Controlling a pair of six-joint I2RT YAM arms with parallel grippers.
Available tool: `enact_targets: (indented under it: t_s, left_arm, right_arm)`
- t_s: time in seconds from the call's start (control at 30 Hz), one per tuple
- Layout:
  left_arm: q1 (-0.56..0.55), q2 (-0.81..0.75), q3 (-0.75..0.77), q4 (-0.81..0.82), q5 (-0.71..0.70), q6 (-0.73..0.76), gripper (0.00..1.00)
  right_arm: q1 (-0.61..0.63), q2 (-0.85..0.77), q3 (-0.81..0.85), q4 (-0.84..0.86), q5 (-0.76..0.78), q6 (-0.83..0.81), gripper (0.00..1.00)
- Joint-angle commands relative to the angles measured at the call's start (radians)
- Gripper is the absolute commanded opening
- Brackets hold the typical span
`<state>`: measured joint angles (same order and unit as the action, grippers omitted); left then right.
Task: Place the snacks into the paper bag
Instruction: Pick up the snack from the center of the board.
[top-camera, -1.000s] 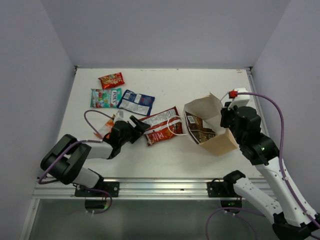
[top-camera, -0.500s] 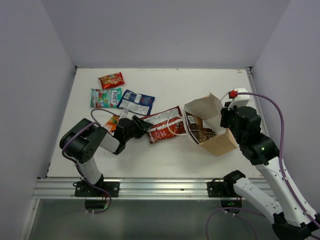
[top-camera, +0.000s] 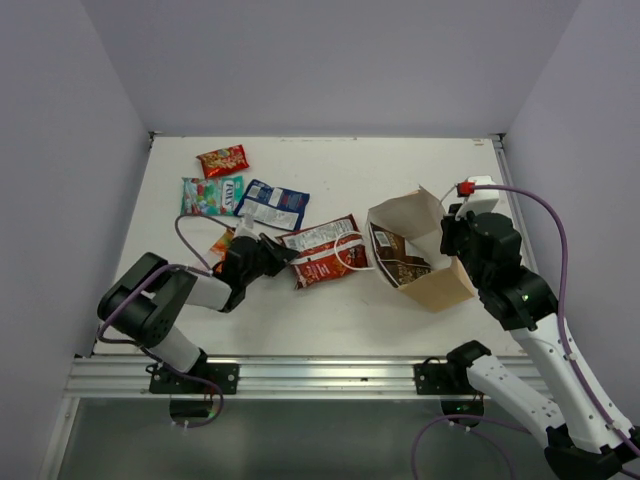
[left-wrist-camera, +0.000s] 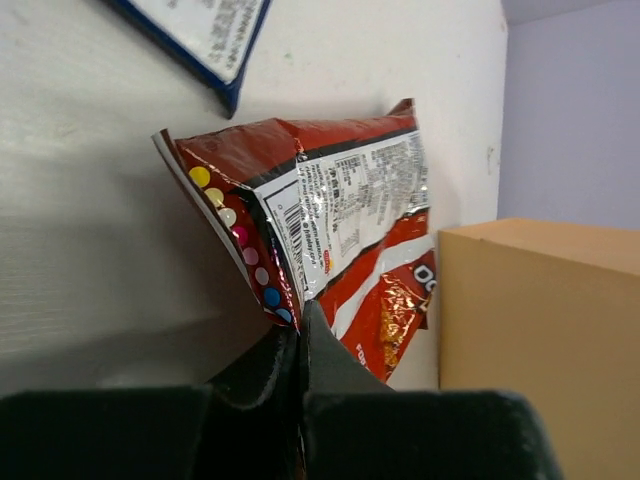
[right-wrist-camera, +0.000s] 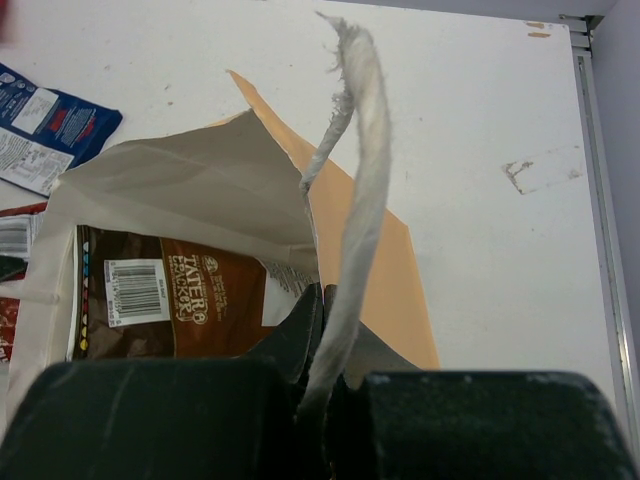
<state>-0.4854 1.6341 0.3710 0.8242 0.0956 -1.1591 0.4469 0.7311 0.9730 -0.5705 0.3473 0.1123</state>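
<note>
Left gripper (left-wrist-camera: 300, 332) is only pinching a corner of the red-white packet (left-wrist-camera: 345, 215), so it could slip out when lifted. Right gripper (right-wrist-camera: 322, 305) is clamped on the paper bag (right-wrist-camera: 190, 175) by its cord handle (right-wrist-camera: 362, 150), so the mouth might sag.

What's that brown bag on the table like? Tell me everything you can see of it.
The paper bag is tan kraft paper, pale inside, standing upright on the white table with its mouth open upward. A dark brown packet lies inside. The right gripper pinches the upper rim beside one white cord handle, holding the mouth open; the other handle sticks out in the air above the red and white packet.
</note>
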Motion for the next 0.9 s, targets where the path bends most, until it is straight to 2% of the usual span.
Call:
enact_targets:
  t_s: [0.0,0.17,0.33,0.53,0.87]
  left_arm:
    - [0.005,-0.127,0.02,-0.078,-0.04,0.102,0.0]
    - [0.004,-0.299,0.077,-0.241,-0.053,0.162,0.0]
    - [0.004,-0.411,0.205,-0.404,-0.039,0.234,0.0]
    - [0.004,-0.459,0.399,-0.621,0.003,0.309,0.0]
    - [0.004,-0.497,0.715,-0.862,0.042,0.378,0.0]
  right_arm:
    - [0.004,-0.01,0.006,0.066,-0.013,0.012,0.0]
    - [0.006,-0.013,0.004,0.067,-0.018,0.009,0.0]
    - [0.006,-0.015,0.001,0.072,-0.027,0.01,0.0]
    - [0.004,-0.01,0.001,0.075,-0.041,0.01,0.0]
    - [0.004,-0.012,0.003,0.077,-0.054,0.009,0.0]
